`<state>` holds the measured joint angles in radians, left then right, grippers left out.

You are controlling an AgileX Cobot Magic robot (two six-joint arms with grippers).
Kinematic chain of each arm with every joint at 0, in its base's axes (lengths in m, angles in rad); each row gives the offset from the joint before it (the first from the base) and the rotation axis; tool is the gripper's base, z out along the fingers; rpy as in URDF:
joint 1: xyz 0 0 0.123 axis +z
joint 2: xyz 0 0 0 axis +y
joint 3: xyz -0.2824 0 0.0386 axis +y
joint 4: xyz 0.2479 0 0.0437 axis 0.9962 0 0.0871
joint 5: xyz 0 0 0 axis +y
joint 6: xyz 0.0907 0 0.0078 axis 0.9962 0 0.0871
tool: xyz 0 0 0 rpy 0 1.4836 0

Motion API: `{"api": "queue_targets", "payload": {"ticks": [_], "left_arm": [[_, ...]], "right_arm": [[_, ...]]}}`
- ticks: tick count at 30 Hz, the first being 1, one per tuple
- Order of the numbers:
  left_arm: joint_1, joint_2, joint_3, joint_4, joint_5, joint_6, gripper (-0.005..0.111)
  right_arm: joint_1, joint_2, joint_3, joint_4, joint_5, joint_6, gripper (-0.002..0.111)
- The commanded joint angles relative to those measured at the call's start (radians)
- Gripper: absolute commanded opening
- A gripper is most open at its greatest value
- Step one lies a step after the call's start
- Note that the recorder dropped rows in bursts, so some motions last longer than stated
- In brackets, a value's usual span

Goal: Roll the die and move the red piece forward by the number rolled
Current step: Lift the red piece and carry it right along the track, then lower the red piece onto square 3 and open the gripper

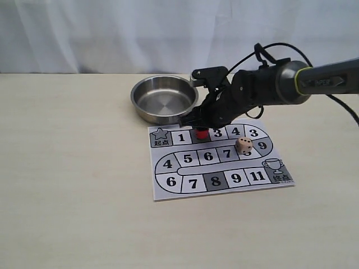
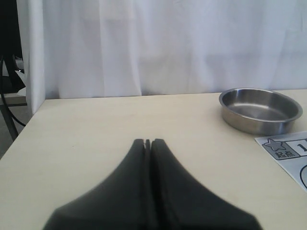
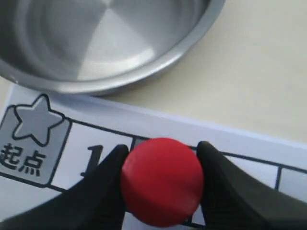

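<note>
Right wrist view shows the right hand (image 3: 163,155) clamped around the red piece (image 3: 162,184); only the exterior view catches the die (image 1: 243,145) on the board (image 1: 185,190). The left hand (image 2: 147,142) is pressed together.

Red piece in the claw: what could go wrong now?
1. The claw pinches the round red piece only by its sides, so it might slip out or tip over when set down.
2. The die sits on the board's track, so the claw passing by could bump it and change the number.
3. The thin board might slide if the piece drags.
</note>
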<state>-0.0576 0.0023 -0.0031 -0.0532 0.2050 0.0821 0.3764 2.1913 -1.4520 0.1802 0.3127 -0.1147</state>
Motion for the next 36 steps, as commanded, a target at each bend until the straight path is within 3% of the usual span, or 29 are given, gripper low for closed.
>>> {"api": "queue_targets", "payload": {"ticks": [1, 21, 36], "left_arm": [[-0.002, -0.002, 0.003, -0.002, -0.009, -0.004, 0.0], [-0.002, -0.002, 0.003, -0.002, -0.009, -0.004, 0.0], [-0.002, -0.002, 0.003, -0.002, -0.009, -0.004, 0.0]], "right_arm": [[-0.001, 0.036, 0.003, 0.013, -0.009, -0.006, 0.004], [-0.007, -0.08, 0.003, -0.017, -0.023, -0.006, 0.004], [-0.083, -0.104, 0.003, -0.008, 0.049, -0.004, 0.004]]}}
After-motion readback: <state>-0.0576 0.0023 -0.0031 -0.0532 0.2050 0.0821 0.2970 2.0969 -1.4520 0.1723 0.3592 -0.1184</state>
